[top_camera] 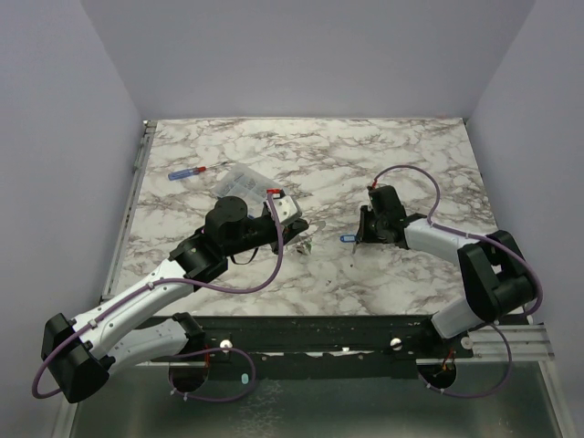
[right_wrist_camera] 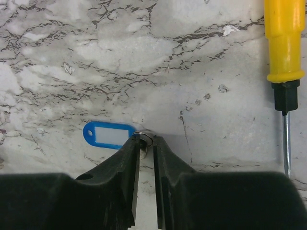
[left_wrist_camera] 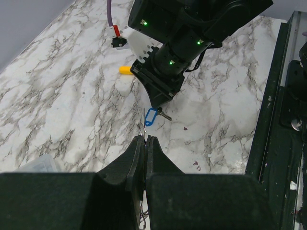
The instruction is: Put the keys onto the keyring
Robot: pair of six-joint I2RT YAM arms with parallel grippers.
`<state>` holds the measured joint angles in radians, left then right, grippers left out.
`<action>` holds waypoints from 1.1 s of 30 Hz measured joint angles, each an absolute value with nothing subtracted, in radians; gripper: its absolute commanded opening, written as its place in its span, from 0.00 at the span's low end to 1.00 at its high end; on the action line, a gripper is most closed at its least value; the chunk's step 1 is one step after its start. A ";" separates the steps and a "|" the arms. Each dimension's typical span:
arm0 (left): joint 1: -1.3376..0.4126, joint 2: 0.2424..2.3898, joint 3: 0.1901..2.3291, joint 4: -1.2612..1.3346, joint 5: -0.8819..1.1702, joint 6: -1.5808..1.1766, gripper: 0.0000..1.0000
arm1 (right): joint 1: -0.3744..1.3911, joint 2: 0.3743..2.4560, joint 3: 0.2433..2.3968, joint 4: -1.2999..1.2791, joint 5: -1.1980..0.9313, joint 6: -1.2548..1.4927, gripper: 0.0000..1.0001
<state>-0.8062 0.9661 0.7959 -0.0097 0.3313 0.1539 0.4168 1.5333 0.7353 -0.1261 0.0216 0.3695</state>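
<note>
My left gripper [left_wrist_camera: 145, 139] is shut on the keyring [left_wrist_camera: 140, 127], a thin silver wire loop that sticks out past the fingertips. In the top view this gripper [top_camera: 294, 235] sits mid-table with the ring [top_camera: 306, 246] at its tip. My right gripper [right_wrist_camera: 146, 140] is closing on a small silver key with a blue tag [right_wrist_camera: 108, 134], lying on the marble. In the top view it [top_camera: 362, 237] faces the left gripper a short gap away, with the blue tag [top_camera: 347, 239] pointing at the ring. The left wrist view shows the tag [left_wrist_camera: 151, 117] close to the ring's tip. No other keys show.
A yellow-handled screwdriver [right_wrist_camera: 284, 38] lies on the marble beside the right gripper; its handle also shows in the left wrist view [left_wrist_camera: 125, 70]. A red-and-blue screwdriver [top_camera: 196, 171] and a clear plastic box [top_camera: 246, 181] lie at the back left. The black rail [top_camera: 365, 333] runs along the near edge.
</note>
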 measured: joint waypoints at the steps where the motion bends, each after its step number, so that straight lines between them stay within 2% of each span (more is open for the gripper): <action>1: -0.806 0.966 0.796 -0.010 0.331 0.154 0.00 | 0.417 1.533 0.735 -0.126 0.022 0.369 0.20; 14: -0.806 0.968 0.796 -0.010 0.331 0.154 0.00 | 0.417 1.517 0.735 -0.133 0.022 0.374 0.01; 24: -0.806 0.968 0.796 -0.010 0.331 0.154 0.00 | 0.417 1.478 0.735 -0.157 0.022 0.373 0.01; 33: -0.806 0.970 0.796 -0.010 0.331 0.154 0.00 | 0.417 1.361 0.735 -0.159 0.017 0.352 0.01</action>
